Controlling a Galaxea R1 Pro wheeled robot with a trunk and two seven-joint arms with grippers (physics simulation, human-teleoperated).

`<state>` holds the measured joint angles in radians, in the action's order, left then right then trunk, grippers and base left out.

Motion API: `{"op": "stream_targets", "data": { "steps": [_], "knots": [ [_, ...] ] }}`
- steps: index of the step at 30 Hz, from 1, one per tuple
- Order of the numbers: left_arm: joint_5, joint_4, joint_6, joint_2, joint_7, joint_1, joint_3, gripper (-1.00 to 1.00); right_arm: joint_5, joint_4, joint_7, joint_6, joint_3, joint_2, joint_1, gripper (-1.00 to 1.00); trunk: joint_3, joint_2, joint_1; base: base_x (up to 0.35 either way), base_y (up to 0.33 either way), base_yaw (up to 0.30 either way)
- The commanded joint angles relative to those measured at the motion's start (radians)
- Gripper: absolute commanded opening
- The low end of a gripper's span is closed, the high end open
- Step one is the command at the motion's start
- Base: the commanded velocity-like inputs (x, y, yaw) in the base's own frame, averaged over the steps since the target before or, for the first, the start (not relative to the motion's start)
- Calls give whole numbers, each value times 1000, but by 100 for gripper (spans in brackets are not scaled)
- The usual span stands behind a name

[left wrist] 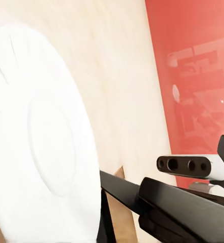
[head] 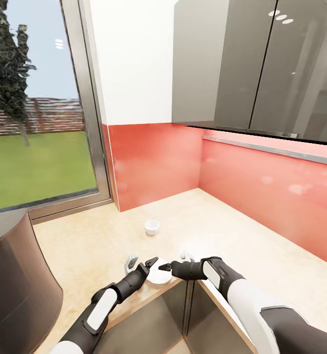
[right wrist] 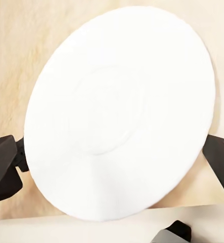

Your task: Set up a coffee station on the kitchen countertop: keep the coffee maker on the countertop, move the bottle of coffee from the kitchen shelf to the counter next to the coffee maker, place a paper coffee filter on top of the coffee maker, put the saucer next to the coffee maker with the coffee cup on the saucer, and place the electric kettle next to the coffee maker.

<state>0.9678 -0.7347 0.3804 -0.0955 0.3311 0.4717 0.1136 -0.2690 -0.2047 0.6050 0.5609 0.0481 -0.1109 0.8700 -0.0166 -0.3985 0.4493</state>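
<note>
Nothing to read here: no lettering, label, brand, number or sign anywhere I look. The saucer [right wrist: 119, 114] is plain white, the coffee cup [head: 152, 227] carries no print, and the grey wall cabinets [head: 261, 64], the red backsplash [head: 261, 187] and the countertop [head: 261, 255] are all unmarked.

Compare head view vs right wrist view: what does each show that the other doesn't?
Head view alone: the coffee cup standing apart on the countertop, the window, the red backsplash, the grey wall cabinets and both arms. Right wrist view alone: the saucer's round centre well seen close up, with a dark finger at each side of its rim. Both share: the white saucer, the beige countertop and the right gripper.
</note>
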Motion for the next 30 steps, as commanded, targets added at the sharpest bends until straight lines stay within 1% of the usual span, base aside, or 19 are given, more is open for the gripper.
{"op": "stream_targets", "data": {
  "steps": [1, 6, 10, 11, 30],
  "knots": [
    [9, 0, 6, 0, 0, 1, 1, 100, 2, 0, -4, 8, 15, 0, 0, 100, -2, -2, 1, 0, 0, 0],
    [9, 0, 6, -1, 3, 1, 3, 100, 2, 1, -4, 8, 15, 0, 0, 100, -2, -2, 1, 0, 0, 0],
    [8, 0, 6, 0, 35, 1, 3, 100, 2, 1, -4, 8, 15, 0, 0, 100, -2, -2, 1, 0, 0, 0],
    [8, 0, 6, 0, 36, 1, 3, -100, 2, 1, -4, 8, 15, 0, 0, 100, -2, -2, 1, 0, 0, 0],
    [9, 0, 5, 1, 40, 1, 3, -100, 2, 1, -4, 8, 15, 0, 0, 100, -2, -2, 1, 0, 0, 0]
  ]
}}
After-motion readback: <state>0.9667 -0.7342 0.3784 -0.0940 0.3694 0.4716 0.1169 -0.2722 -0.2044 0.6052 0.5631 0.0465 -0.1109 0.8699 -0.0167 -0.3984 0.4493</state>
